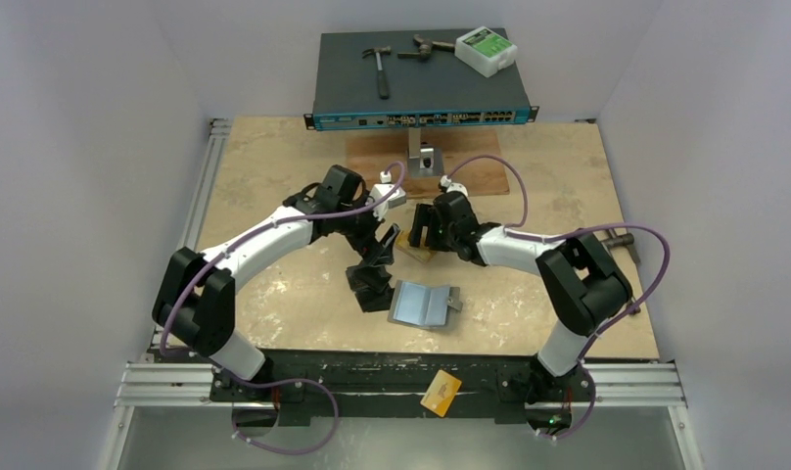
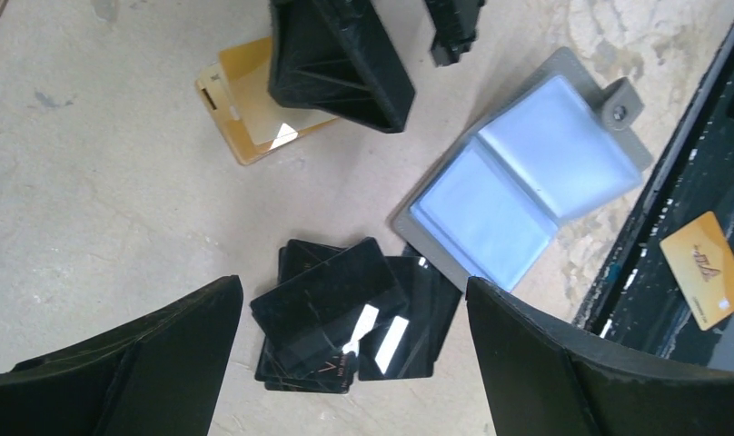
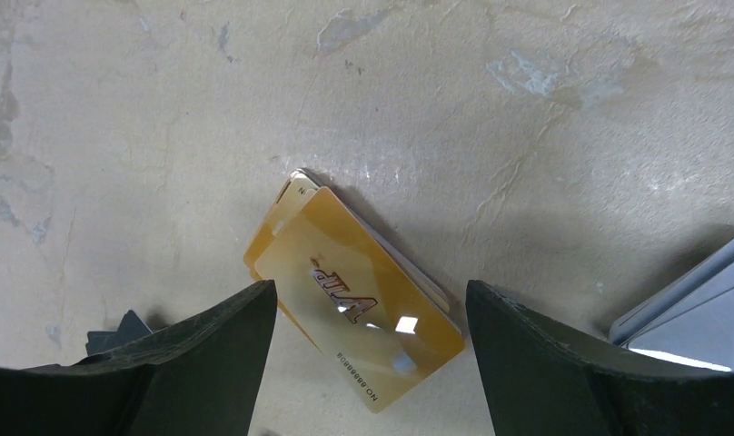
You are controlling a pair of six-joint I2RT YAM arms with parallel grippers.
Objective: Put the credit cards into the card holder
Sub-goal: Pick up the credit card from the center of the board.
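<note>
Where right tool [image 3: 368,300] hangs, gold cards [image 2: 223,104] half-hidden

The flat worktop [image 1: 274,176] is beige, mottled with whitish and grey patches. The folding rectangular card holder [image 2: 563,136] is grey outside, and its clear sleeves are pale blue. The thin orange-yellow plastic cards [image 3: 354,300] carry brown "VIP" script. Another orange-yellow card [image 2: 706,270] with the same script lies on the black metal rail [image 1: 352,377] at the worktop's near edge. The glossy black cards show white glints.
</note>
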